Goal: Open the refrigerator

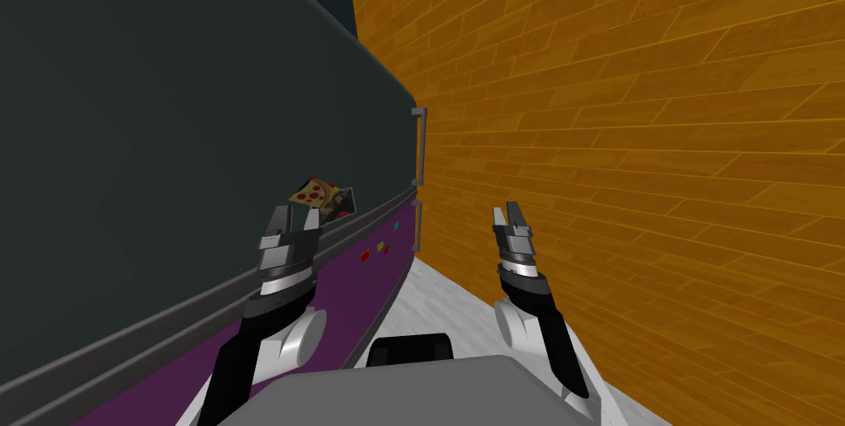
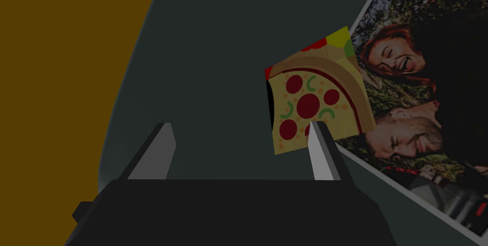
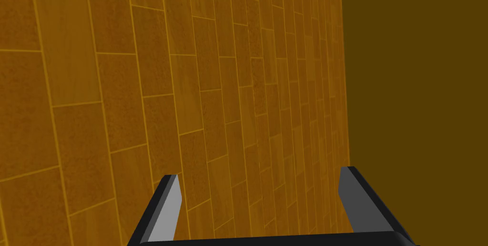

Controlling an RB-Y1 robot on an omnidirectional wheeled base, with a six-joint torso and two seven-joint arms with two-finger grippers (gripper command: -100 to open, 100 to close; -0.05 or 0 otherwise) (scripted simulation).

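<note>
Well, left pincer point(image 1: 295, 216) apart near smooth dark refrigerator point(image 1: 165, 115); right pincer point(image 1: 506, 210) apart too.

- Head camera: high up, rolled, looking slightly down and forward along the dark refrigerator door point(image 1: 165, 115). The pizza magnet point(image 1: 312, 192) sits near mid-frame, some way off.
- Left wrist camera: very near the pizza magnet point(image 2: 314, 97), facing it and the photo point(image 2: 419, 100) touching it.
- Right wrist camera: turned away from the pizza magnet, facing the orange plank surface point(image 3: 143, 90) at a slant.
- Head and left wrist views share the magnet and photo. Head and right wrist views share the planks.
</note>
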